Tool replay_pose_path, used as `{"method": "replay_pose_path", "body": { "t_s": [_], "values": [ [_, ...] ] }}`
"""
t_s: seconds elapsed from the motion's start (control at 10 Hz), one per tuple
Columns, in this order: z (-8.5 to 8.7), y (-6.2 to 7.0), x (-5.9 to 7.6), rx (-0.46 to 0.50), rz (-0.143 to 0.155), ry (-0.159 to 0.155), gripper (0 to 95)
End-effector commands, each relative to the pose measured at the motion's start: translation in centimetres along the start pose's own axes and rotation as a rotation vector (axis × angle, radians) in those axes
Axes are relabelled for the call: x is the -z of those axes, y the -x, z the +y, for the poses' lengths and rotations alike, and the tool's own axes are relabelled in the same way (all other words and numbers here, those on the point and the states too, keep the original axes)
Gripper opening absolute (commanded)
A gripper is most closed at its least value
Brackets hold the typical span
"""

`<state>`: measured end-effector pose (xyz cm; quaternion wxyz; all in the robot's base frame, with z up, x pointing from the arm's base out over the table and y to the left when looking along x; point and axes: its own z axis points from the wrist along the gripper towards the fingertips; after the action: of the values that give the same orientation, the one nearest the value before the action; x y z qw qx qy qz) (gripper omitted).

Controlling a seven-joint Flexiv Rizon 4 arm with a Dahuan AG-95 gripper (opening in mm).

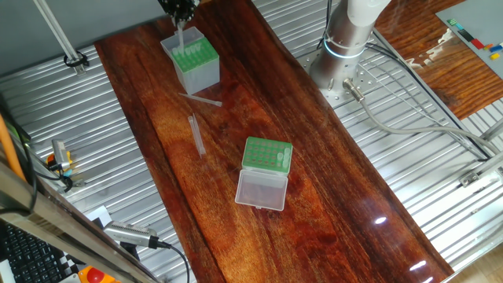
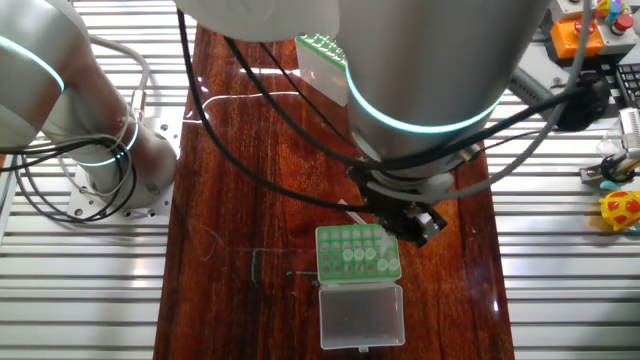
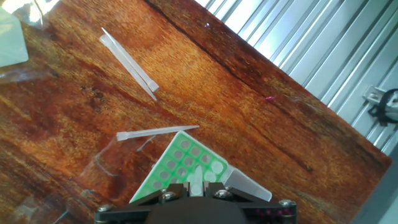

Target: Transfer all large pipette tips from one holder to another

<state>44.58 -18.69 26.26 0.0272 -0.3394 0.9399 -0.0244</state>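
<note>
My gripper [image 1: 181, 16] is shut on a large pipette tip [image 1: 181, 35], which hangs point down over the taller translucent box [image 1: 194, 67]. In the hand view the pale tip [image 3: 197, 179] sits between the fingers, right above the box's green insert [image 3: 180, 162]. Several tips [image 2: 365, 256] stand in that insert. Three more large tips lie loose on the wood, one [image 3: 155, 132] beside the box and two [image 3: 130, 56] farther off. The low green rack [image 1: 267, 154] stands mid-table with its clear lid [image 1: 262, 190] folded open.
The table is a dark wooden board [image 1: 314, 196] with ribbed metal on both sides. My arm's base [image 1: 346, 43] stands at the far right of the board. The arm's body [image 2: 420, 90] hides much of the other fixed view. Cables [image 1: 409, 118] run over the metal.
</note>
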Motion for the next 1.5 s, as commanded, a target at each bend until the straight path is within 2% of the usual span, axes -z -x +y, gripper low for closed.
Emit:
{"method": "replay_pose_path", "body": {
  "t_s": [0.1, 0.5, 0.7, 1.1, 1.3, 1.5],
  "values": [
    [0.0, 0.0, -0.5, 0.014, -0.029, 0.010, 0.0],
    [-0.6, 0.4, -1.6, 0.033, -0.065, 0.025, 0.0],
    [-0.5, 0.3, -2.1, 0.044, -0.076, 0.026, 38.0],
    [-0.4, 0.6, -2.0, 0.043, -0.072, 0.024, 38.0],
    [1.3, 1.9, -0.6, -0.021, -0.058, 0.017, 38.0],
    [1.6, 2.2, -0.4, -0.093, -0.046, 0.019, 38.0]
  ]
}}
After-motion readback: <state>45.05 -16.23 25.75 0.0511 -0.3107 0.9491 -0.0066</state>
